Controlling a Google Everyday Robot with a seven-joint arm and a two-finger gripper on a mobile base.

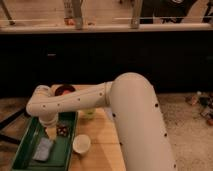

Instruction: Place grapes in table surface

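Arm's claw [50, 133] hangs low over green tray [26, 144] on left side of desk [100, 147], spread wide, not clenched on anything. The grapes [62, 130] lie in tray, just beside claw. White cup [81, 144] stands on desk nr tray's edge.

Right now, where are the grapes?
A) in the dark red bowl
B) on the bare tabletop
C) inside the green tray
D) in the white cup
C: the grapes lie inside the green tray, left of the white cup standing on the table surface; the gripper hangs over the tray right beside them.
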